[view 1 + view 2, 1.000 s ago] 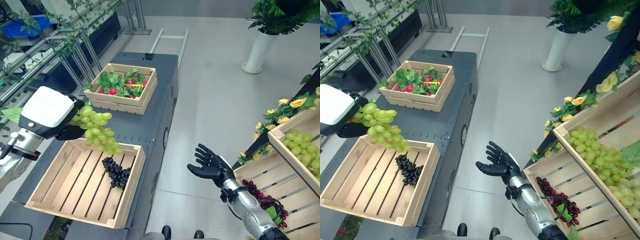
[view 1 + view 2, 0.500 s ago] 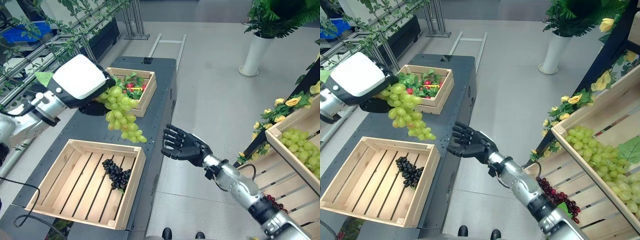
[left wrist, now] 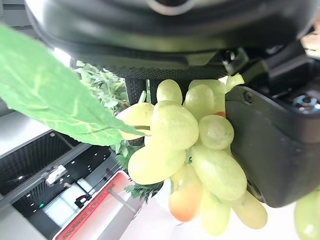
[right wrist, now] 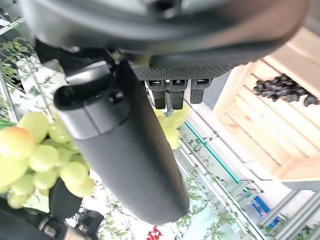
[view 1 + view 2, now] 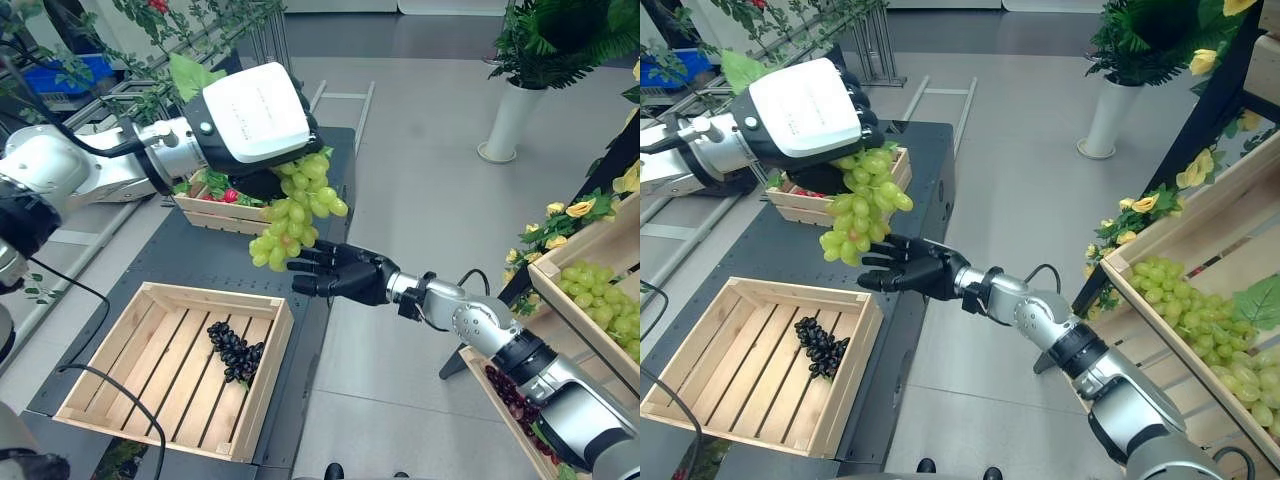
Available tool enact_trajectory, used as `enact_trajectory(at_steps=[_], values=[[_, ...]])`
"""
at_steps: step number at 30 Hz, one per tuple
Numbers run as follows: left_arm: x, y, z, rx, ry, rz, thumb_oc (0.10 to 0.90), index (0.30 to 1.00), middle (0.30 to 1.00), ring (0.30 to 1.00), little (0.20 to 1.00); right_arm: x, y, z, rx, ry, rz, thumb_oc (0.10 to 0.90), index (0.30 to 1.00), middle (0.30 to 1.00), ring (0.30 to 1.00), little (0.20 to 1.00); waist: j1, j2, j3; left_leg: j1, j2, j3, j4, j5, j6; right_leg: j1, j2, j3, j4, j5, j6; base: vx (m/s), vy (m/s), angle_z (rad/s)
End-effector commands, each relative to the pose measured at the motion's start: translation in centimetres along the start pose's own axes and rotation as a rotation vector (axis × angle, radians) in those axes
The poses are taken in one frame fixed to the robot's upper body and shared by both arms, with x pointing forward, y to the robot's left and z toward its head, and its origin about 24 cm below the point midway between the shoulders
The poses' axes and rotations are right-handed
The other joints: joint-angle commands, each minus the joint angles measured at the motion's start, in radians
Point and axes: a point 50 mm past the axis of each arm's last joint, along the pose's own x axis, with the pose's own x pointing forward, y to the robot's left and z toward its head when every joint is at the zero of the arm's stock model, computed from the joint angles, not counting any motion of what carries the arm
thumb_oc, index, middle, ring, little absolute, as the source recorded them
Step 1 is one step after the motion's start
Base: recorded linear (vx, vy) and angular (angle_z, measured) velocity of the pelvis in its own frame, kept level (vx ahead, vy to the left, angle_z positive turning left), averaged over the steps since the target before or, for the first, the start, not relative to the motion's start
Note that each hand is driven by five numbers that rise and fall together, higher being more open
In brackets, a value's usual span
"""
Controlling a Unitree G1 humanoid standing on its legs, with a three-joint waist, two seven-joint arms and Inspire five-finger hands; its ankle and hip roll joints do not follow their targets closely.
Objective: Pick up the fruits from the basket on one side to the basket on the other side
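My left hand (image 5: 262,183) is shut on a bunch of green grapes (image 5: 295,213), held in the air over the right edge of the dark table (image 5: 180,260). In the left wrist view the grapes (image 3: 187,150) hang between the thumb and fingers, with a green leaf (image 3: 50,95) beside them. My right hand (image 5: 345,273) reaches in from the right, open, its straight fingers just under the bunch's lower end. A wooden crate (image 5: 110,385) on the table's near part holds a bunch of dark grapes (image 5: 232,348). On the right, slanted wooden crates (image 5: 1185,260) hold green grapes (image 5: 1200,315).
A smaller wooden crate (image 5: 215,212) with leafy greens and red fruit stands at the table's far end, behind my left hand. A white planter (image 5: 508,120) stands on the grey floor at the back right. Yellow flowers (image 5: 1145,210) edge the right shelf.
My left hand has carried the green grapes further right, over the table's edge. My right hand has stretched left and now lies under the bunch.
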Motion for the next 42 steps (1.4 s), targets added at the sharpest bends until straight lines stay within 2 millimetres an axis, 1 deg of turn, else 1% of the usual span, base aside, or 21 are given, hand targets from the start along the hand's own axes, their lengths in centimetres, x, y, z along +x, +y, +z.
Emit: enact_trajectory(at_steps=[1,3,6,13,15,18,24,25,26,28,31,35,38,42], values=[[1.0,4.4,-5.2,0.106,0.197,0.145,0.4,0.3,0.3,0.3,0.3,0.8,1.8,4.2,0.045,-0.157,0.079,0.8,0.9,0.9,0.9,0.9,0.017,-0.02,-0.134,-0.004,-0.025,0.002,-0.021,-0.021,-0.044,-0.005,-0.045,-0.005,-0.001,0.047,0.034,0.03,0.01,0.1],[1.6,4.4,-4.9,0.099,0.173,0.149,0.4,0.3,0.3,0.3,0.3,1.0,2.2,5.2,0.019,-0.17,0.079,0.8,0.9,0.9,0.9,0.9,0.017,-0.023,-0.136,-0.003,-0.025,0.003,-0.021,-0.022,-0.045,-0.004,-0.046,-0.007,-0.001,0.048,0.033,0.02,0.013,0.05],[2.4,4.5,-4.6,0.096,0.154,0.148,0.4,0.3,0.3,0.3,0.3,1.0,2.5,6.0,-0.016,-0.185,0.063,0.8,0.9,0.9,0.9,0.9,0.015,-0.023,-0.137,-0.002,-0.025,0.004,-0.021,-0.022,-0.045,-0.004,-0.046,-0.006,-0.001,0.047,0.033,0.0,0.0,0.0],[2.6,4.5,-4.4,0.079,0.157,0.146,0.4,0.3,0.3,0.3,0.3,0.7,2.1,6.9,-0.07,-0.198,0.015,0.8,0.9,0.9,0.9,0.9,0.01,-0.018,-0.14,0.002,-0.023,0.011,-0.021,-0.021,-0.047,-0.002,-0.047,-0.006,-0.001,0.048,0.033,0.0,0.0,0.0],[2.6,4.5,-4.5,0.072,0.164,0.144,0.4,0.3,0.3,0.3,0.3,0.6,2.0,7.1,-0.058,-0.212,0.025,0.8,0.9,0.9,0.9,0.9,0.009,-0.016,-0.141,0.002,-0.021,0.014,-0.021,-0.02,-0.048,-0.003,-0.047,-0.005,-0.001,0.048,0.032,0.0,0.0,0.0],[2.6,4.4,-4.4,0.064,0.169,0.143,0.4,0.3,0.3,0.3,0.3,0.6,2.5,7.3,-0.024,-0.233,0.081,0.8,0.9,0.9,0.9,0.9,0.007,-0.017,-0.139,0.004,-0.022,0.014,-0.021,-0.02,-0.047,-0.001,-0.046,-0.002,-0.001,0.048,0.031,0.0,0.0,0.0],[3.0,4.1,-4.3,0.059,0.176,0.166,0.4,0.3,0.3,0.3,0.3,1.4,4.2,6.9,0.074,-0.285,0.184,0.8,0.9,0.9,0.9,0.9,0.006,-0.019,-0.138,0.005,-0.022,0.013,-0.021,-0.021,-0.046,0.001,-0.046,-0.003,-0.001,0.045,0.03,0.0,0.0,0.0],[3.1,4.1,-4.3,0.057,0.179,0.172,0.4,0.3,0.3,0.3,0.3,1.4,4.4,6.9,0.095,-0.297,0.196,0.515,0.472,0.472,0.472,0.472,0.006,-0.019,-0.137,0.005,-0.022,0.014,-0.021,-0.021,-0.046,0.001,-0.046,-0.003,-0.001,0.045,0.03,0.0,0.0,0.0],[3.2,4.0,-4.3,0.058,0.183,0.18,0.4,0.3,0.3,0.3,0.3,1.7,4.6,6.7,0.13,-0.316,0.205,0.4,0.3,0.3,0.3,0.3,0.006,-0.018,-0.138,0.005,-0.022,0.013,-0.021,-0.02,-0.045,0.001,-0.047,-0.003,-0.001,0.046,0.03,0.0,0.0,0.0],[3.3,4.0,-4.3,0.058,0.184,0.183,0.4,0.3,0.3,0.3,0.3,1.9,4.6,6.6,0.151,-0.323,0.207,0.4,0.3,0.3,0.3,0.3,0.007,-0.017,-0.139,0.005,-0.022,0.012,-0.021,-0.02,-0.045,0.001,-0.047,-0.004,-0.001,0.045,0.03,0.0,0.0,0.0],[3.7,4.0,-4.6,0.064,0.199,0.184,0.4,0.3,0.3,0.3,0.3,2.4,4.8,6.1,0.231,-0.352,0.209,0.4,0.3,0.3,0.3,0.3,0.008,-0.012,-0.14,0.005,-0.021,0.013,-0.021,-0.02,-0.046,0.001,-0.048,-0.006,-0.001,0.044,0.031,0.0,0.0,0.0],[3.5,3.8,-5.1,0.064,0.233,0.176,0.4,0.3,0.3,0.3,0.3,2.5,4.7,5.9,0.273,-0.371,0.209,0.4,0.3,0.3,0.3,0.3,0.007,-0.011,-0.14,0.005,-0.02,0.013,-0.021,-0.021,-0.047,0.001,-0.048,-0.006,-0.001,0.044,0.032,0.0,-0.002,0.03],[2.5,3.0,-5.6,0.068,0.276,0.142,0.4,0.3,0.3,0.3,0.3,2.4,4.7,5.9,0.306,-0.381,0.237,0.4,0.3,0.3,0.3,0.3,0.003,-0.011,-0.141,0.005,-0.019,0.017,-0.021,-0.022,-0.048,0.0,-0.047,-0.003,-0.001,0.043,0.032,0.0,-0.002,0.06],[1.8,2.6,-5.9,0.071,0.312,0.121,0.4,0.3,0.3,0.3,0.3,2.1,4.3,6.0,0.322,-0.396,0.233,0.4,0.3,0.3,0.3,0.3,0.0,-0.011,-0.142,0.006,-0.018,0.019,-0.021,-0.022,-0.048,0.0,-0.046,0.0,-0.001,0.043,0.032,0.0,0.0,0.0]])
